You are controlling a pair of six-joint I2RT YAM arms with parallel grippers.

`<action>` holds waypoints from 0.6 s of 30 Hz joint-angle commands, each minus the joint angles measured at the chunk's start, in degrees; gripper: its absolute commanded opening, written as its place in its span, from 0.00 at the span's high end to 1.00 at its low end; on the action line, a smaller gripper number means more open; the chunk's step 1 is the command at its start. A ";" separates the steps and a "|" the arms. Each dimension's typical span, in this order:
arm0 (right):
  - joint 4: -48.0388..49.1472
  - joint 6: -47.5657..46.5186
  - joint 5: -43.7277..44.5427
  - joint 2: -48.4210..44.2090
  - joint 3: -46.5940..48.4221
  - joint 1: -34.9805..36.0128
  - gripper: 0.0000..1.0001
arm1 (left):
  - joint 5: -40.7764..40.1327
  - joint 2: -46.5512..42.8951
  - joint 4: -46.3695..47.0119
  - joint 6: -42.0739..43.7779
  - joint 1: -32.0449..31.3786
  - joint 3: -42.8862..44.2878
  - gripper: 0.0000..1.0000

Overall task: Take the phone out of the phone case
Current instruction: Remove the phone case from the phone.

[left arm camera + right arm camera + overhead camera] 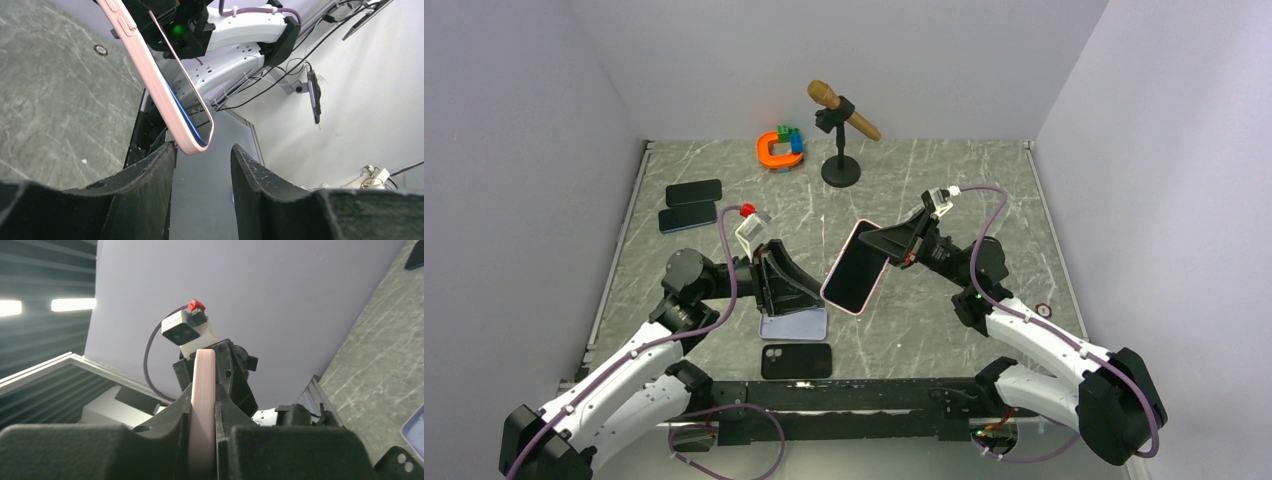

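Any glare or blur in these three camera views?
Top external: evenly lit, sharp, soft shadows. Left wrist: pink phone case crisp, wall behind bright. Right wrist: ceiling lights blown out at left; the case edge in the right pincer is soft, near the lens.

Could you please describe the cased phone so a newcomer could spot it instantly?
Look above the middle of the marble table. The jaws of the right gripper clamp a phone in a pink case. It alone hangs tilted in the air; the other phones lie flat.
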 commanded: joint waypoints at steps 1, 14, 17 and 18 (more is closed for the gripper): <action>10.67 5.88 -0.27 -0.16 -0.07 -0.23 1.00 | 0.86 1.71 10.85 -5.79 0.06 -0.24 0.56; 20.42 11.45 0.18 2.08 -1.33 -0.24 1.00 | 0.77 3.89 13.45 -7.01 0.06 -1.80 0.70; 22.84 12.33 -0.17 2.77 -1.19 -0.26 1.00 | 0.57 4.50 13.02 -6.94 0.04 -1.42 0.71; 23.20 12.52 -0.13 2.70 -1.31 -0.24 1.00 | 0.55 4.78 12.55 -6.75 0.04 -1.21 0.72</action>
